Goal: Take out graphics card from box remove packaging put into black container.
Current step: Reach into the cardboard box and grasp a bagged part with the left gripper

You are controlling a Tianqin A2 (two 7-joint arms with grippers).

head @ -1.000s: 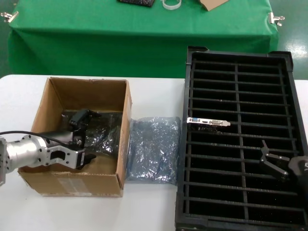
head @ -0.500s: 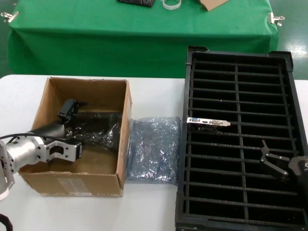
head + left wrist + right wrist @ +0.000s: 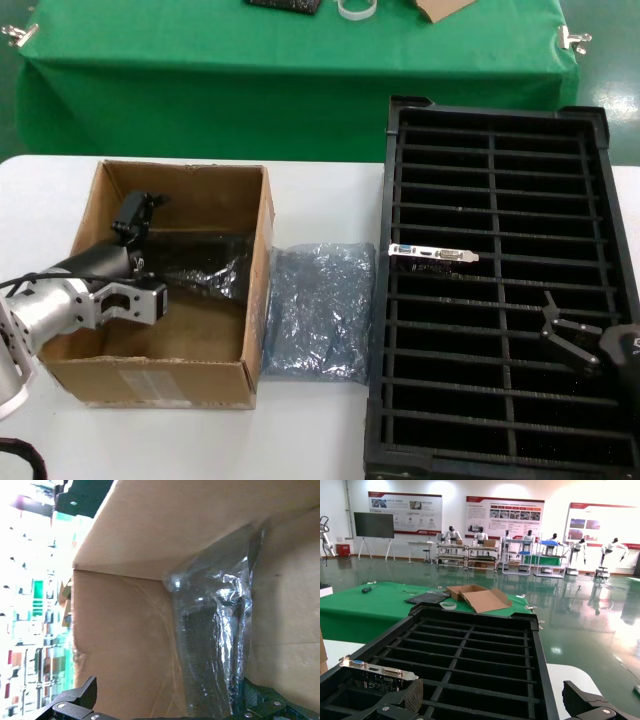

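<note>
Left end effector (image 3: 140, 250) inside the box (image 3: 255, 300), jaws wide apart w/ nothing gripped, set to take the bagged graphics card (image 3: 200, 265). Empty packaging (image 3: 318, 310) on tabletop (image 3: 320, 185) btwn box & black container (image 3: 600, 200). Right end effector (image 3: 568, 340) open, idle over container; one bare card (image 3: 432, 254) already slotted.

One box (image 3: 170, 300); one black container (image 3: 500, 290); one bare graphics card (image 3: 433, 254); two bags (image 3: 318, 310), one possibly still filled.
</note>
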